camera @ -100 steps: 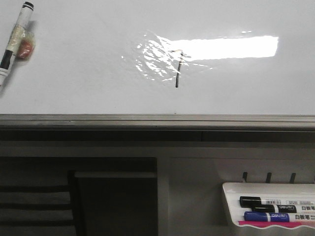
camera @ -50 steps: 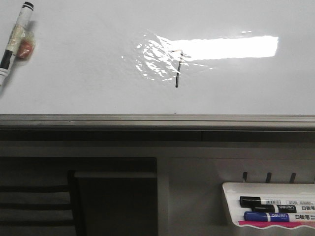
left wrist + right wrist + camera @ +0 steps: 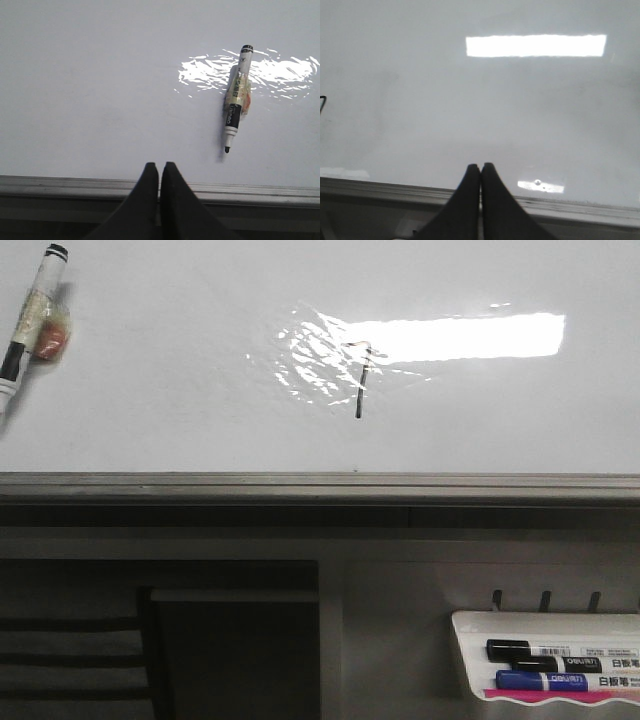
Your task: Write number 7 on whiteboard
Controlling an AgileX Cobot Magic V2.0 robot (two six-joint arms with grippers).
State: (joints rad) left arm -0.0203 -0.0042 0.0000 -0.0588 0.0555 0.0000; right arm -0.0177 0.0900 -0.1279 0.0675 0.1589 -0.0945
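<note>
Front view: the number 7 [image 3: 361,378] sits mid-board on the whiteboard [image 3: 170,390], at the left end of a bright glare bar; a marker [image 3: 30,315] lies at the far left, and a white tray [image 3: 470,640] of markers hangs below right. Left wrist view — the left gripper [image 3: 159,167], jaws pressed together and empty, hangs over the board's near rail, a marker [image 3: 236,100] beyond it. Right wrist view — the right gripper [image 3: 480,167] likewise closed on nothing, over bare board.
</note>
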